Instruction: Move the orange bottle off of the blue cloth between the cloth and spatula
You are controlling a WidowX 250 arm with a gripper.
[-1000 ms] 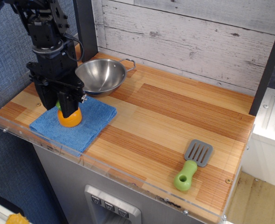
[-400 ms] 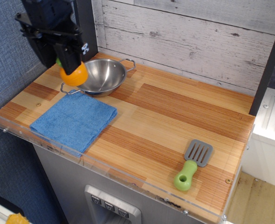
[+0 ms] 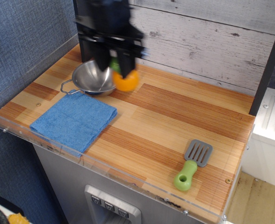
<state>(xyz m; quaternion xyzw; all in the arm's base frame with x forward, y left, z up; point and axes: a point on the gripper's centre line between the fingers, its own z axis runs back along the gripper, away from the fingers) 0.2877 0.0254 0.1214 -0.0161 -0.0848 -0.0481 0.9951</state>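
The black claw [image 3: 120, 65], blurred, pinches the small rounded orange bottle [image 3: 126, 81] with a green cap, holding it above the wooden counter [image 3: 184, 112], off the cloth. Just at the bottle's 9 o'clock sits a round steel bowl [image 3: 92, 79] with wire handles; its visible inside looks empty, though the claw hides part of it. At 7 o'clock from the bottle lies the flat square blue terry cloth [image 3: 74, 121], nothing on it. Well apart at 4 o'clock rests the grey-bladed, lime-green-handled spatula [image 3: 193, 164].
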